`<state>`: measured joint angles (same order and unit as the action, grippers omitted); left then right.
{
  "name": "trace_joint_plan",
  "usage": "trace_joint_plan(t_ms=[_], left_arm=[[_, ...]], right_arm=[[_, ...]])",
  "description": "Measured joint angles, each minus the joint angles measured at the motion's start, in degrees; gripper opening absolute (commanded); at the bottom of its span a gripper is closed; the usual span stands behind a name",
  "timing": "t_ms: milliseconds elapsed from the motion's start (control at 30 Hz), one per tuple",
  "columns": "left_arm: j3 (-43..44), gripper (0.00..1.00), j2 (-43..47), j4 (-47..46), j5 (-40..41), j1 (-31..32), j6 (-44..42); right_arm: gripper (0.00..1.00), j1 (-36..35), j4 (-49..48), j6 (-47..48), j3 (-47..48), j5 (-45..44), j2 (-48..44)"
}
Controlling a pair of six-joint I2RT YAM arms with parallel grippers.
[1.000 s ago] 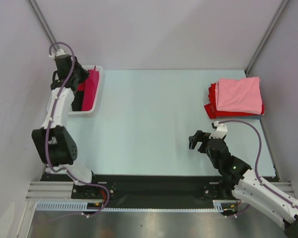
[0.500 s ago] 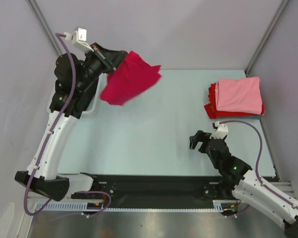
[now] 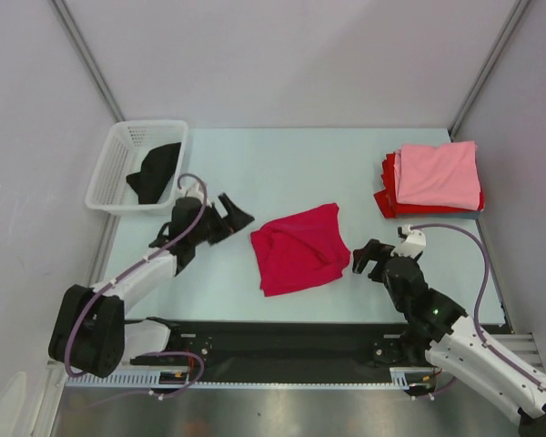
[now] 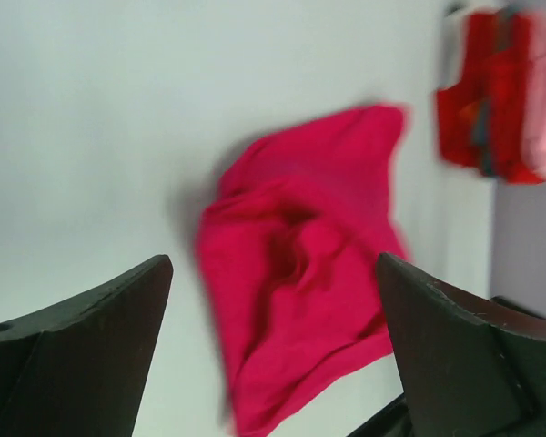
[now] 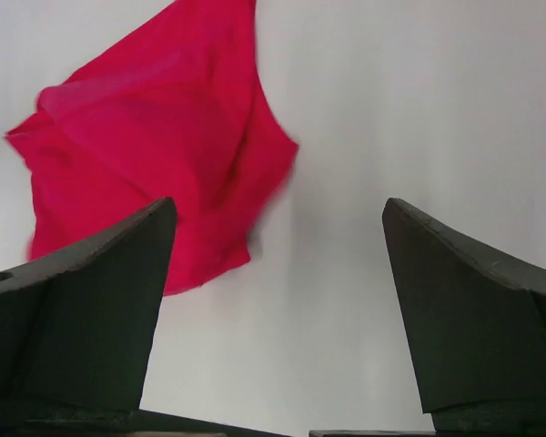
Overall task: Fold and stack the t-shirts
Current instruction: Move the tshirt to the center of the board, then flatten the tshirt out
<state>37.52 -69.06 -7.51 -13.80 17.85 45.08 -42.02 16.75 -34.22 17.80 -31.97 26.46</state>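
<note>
A crimson-red t-shirt (image 3: 298, 248) lies crumpled on the table's middle, also in the left wrist view (image 4: 300, 273) and the right wrist view (image 5: 155, 146). My left gripper (image 3: 237, 213) is open just left of it, low over the table, with nothing between its fingers. On the shirt's right my right gripper (image 3: 364, 257) stands open and empty too. A folded stack sits at the back right, a light pink t-shirt (image 3: 437, 173) on top of red ones (image 3: 386, 189). A black t-shirt (image 3: 155, 171) lies in the basket.
The white basket (image 3: 109, 177) stands at the table's back left corner. Grey walls close in the table on three sides. A black rail runs along the near edge by the arm bases.
My left arm swung the crimson shirt from the basket out over the table, came down and opened. The shirt now lies loose in the middle. The right gripper shifted slightly to the right.
</note>
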Motion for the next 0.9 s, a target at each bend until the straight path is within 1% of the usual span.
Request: trace_joint_plan(t_ms=[33, 100, 133, 200, 233, 267, 333, 500, 600, 667, 700, 800, 900], left_arm=[[-3.65, 1.0, -0.57, 0.39, 0.15, 0.09, 0.0], [-7.32, 1.0, -0.68, 0.85, 0.48, 0.24, -0.09], [-7.96, 1.0, -0.52, 0.57, 0.63, 0.33, -0.13], [-8.07, 1.0, 0.0, -1.2, 1.09, 0.44, -0.63], [-8.07, 1.0, 0.68, -2.49, 1.49, 0.63, -1.18], [-8.04, 1.0, 1.25, -3.21, 1.7, 0.85, -1.7], [-7.74, 1.0, 2.08, -4.26, 2.36, 1.46, -3.1], [-7.39, 0.97, 3.3, -4.81, 4.39, 3.61, -6.16], [-7.39, 0.95, 4.85, -4.31, 5.64, 6.56, -8.13], [-7.39, 0.92, 5.9, -3.65, 6.29, 9.14, -8.74], [-7.41, 0.92, 6.36, -3.3, 6.49, 10.58, -9.09], [-7.78, 0.89, 7.26, -2.1, 7.82, 14.56, -9.35], [-8.83, 0.88, 8.52, -0.17, 9.79, 18.1, -9.66]], right_arm=[[0.92, 0.17, 0.37, -0.13, 0.2, 0.15, 0.28], [0.83, 0.39, 0.9, -0.55, 0.68, 0.83, 1.07], [0.75, 0.59, 0.87, -0.74, 0.9, 1.38, 1.57], [0.65, 0.94, 0.7, -0.85, 1.31, 2.75, 2.89], [0.56, 1.2, 0.57, -0.9, 1.68, 3.52, 3.96], [0.52, 1.62, 0.37, -0.72, 2.34, 4.5, 5.53], [0.48, 2.38, 0.07, -0.81, 4.26, 6.6, 8.83], [0.48, 4.22, -2.01, -0.24, 10.78, 14.08, 21.55], [0.51, 4.31, -1.99, -0.09, 12.39, 16.92, 25.83], [0.6, 4.59, -1.64, -0.46, 12.59, 18.25, 26.84], [0.62, 5.07, -1.16, -0.9, 12.59, 18.82, 26.99], [0.63, 7.3, -0.76, -2.32, 12.35, 20.68, 27.02], [0.62, 11.13, -1.68, -3.98, 11.15, 23.87, 27.52]])
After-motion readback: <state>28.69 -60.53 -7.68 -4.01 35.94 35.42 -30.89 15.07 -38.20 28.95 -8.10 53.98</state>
